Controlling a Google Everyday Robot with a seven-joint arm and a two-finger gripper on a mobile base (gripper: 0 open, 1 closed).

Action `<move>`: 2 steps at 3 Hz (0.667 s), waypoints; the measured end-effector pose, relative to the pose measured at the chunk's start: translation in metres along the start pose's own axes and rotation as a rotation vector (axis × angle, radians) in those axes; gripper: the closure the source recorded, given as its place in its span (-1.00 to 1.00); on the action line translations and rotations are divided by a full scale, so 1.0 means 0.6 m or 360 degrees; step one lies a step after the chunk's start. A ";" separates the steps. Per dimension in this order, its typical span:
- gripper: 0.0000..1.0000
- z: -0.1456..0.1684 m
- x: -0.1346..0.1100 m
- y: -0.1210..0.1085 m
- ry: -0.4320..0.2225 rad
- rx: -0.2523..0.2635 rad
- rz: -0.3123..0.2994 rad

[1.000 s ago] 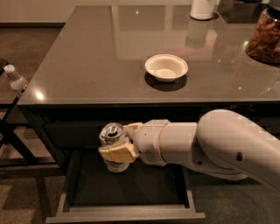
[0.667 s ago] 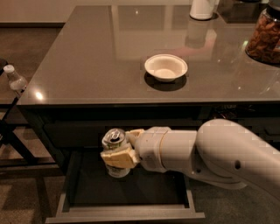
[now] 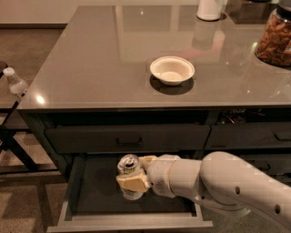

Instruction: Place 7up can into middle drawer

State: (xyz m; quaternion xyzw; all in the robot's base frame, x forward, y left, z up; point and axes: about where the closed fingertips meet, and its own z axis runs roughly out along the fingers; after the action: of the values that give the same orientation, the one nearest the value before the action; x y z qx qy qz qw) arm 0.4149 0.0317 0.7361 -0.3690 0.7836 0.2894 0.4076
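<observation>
The 7up can (image 3: 129, 167) is upright, silver top showing, held inside the open middle drawer (image 3: 86, 182). My gripper (image 3: 132, 178) is shut on the can, with one tan finger (image 3: 133, 183) across its side and the other behind it. The white arm reaches in from the lower right. The can's lower end sits low over the drawer's dark bottom panel; I cannot tell if it touches. The drawer is pulled out toward the camera, its plain front edge (image 3: 129, 225) at the bottom of the view.
A white bowl (image 3: 172, 70) sits on the grey countertop (image 3: 91, 59). A jar of nuts (image 3: 274, 37) and a white container (image 3: 210, 9) stand at the back right. A clear bottle (image 3: 14, 83) is at the far left. The handled top drawer (image 3: 127, 139) is closed.
The arm has lowered the can a little further down into the open drawer. The grip on the can is unchanged.
</observation>
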 end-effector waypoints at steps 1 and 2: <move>1.00 0.024 0.059 -0.012 0.0055 0.0035 0.0056; 1.00 0.025 0.062 -0.014 0.0056 0.0046 0.0059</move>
State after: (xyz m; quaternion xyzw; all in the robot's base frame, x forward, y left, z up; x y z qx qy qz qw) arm 0.4133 0.0253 0.6957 -0.3536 0.8015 0.2788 0.3936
